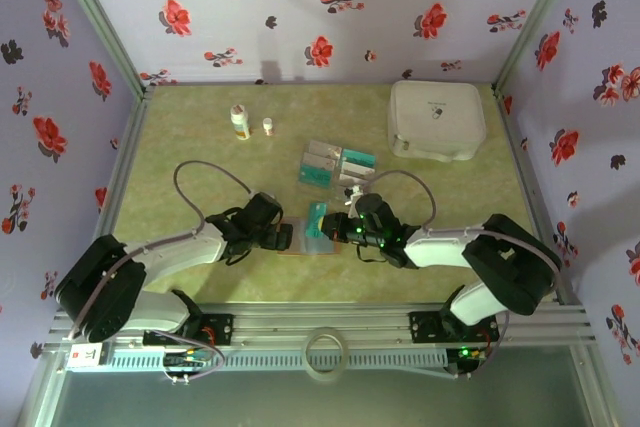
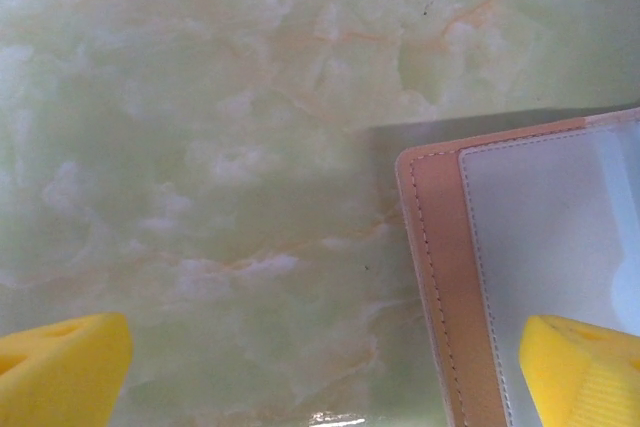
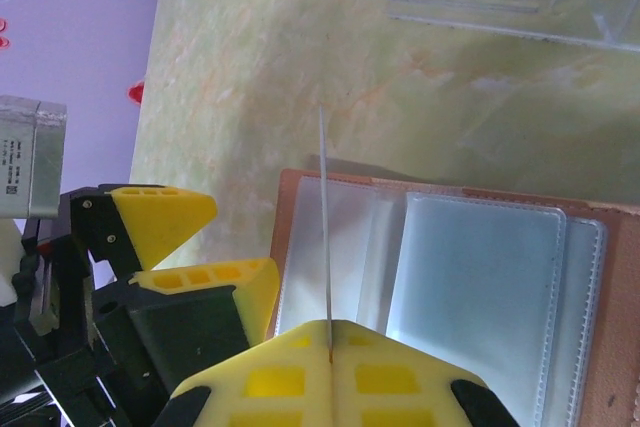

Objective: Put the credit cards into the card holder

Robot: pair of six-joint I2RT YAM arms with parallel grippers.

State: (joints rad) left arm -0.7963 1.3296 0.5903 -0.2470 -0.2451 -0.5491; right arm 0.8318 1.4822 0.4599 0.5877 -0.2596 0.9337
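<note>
Tabletop [image 1: 190, 157] centre: the holder [image 1: 325, 239] is lying open, clear sleeves facing up. At its 3 o'clock the right fingers [image 3: 330, 347] are clenching one card [image 3: 324, 217], which is standing edge-on over the sleeves; cannot tell whether it is touching them. At its 9 o'clock the left fingers [image 1: 283, 237] are standing released and wide, grasping nothing, one over the holder's corner and one over bare tabletop. Spare cards [image 1: 352, 159] are sitting in a clear tray [image 1: 322, 169] at the holder's 12 o'clock. A white case [image 1: 437, 119] is sitting towards 1 o'clock.
</note>
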